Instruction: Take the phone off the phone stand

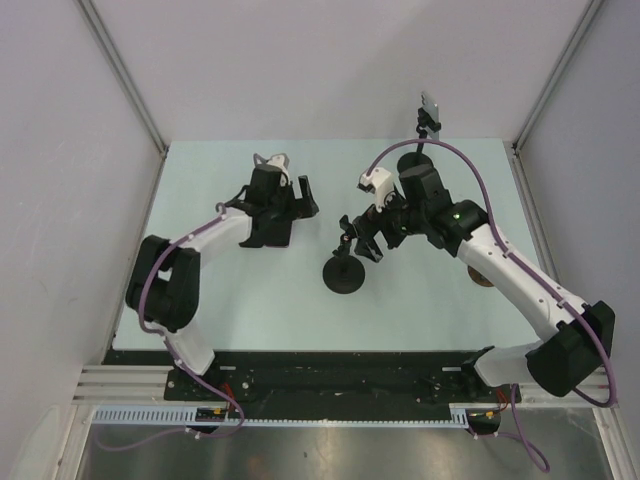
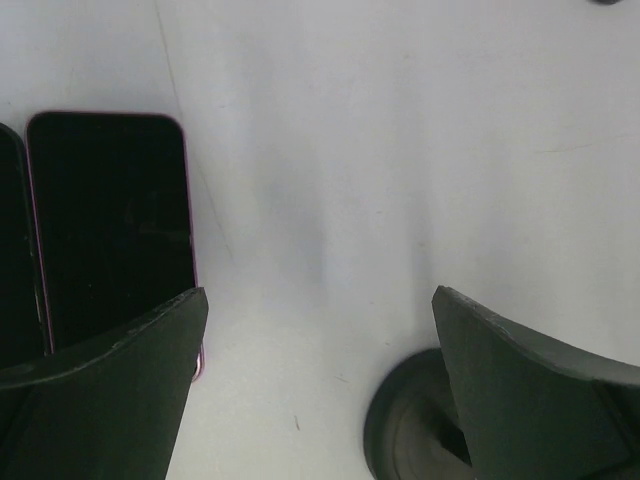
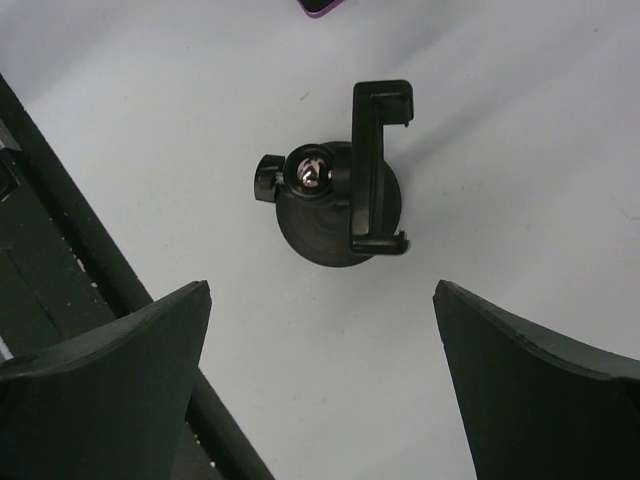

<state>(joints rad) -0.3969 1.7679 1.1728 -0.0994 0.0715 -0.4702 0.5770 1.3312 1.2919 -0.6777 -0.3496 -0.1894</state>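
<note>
The phone point(image 2: 110, 230), with a black screen and a pink rim, lies flat on the table, out of the stand; its purple corner point(image 3: 320, 5) shows at the top of the right wrist view. In the top view my left gripper partly hides it. The black phone stand point(image 1: 343, 275), a round base with an empty clamp point(image 3: 375, 170), stands mid-table. My left gripper point(image 2: 320, 300) is open and empty above the table, with the phone by its left finger and the stand's base point(image 2: 400, 430) by its right. My right gripper point(image 3: 322, 290) is open and empty, hovering just short of the stand.
A second dark flat edge point(image 2: 10, 240) lies just left of the phone. A black rail point(image 3: 60, 230) runs along the table's near edge. A small clamp on a post point(image 1: 430, 112) stands at the back wall. White walls enclose the table on three sides.
</note>
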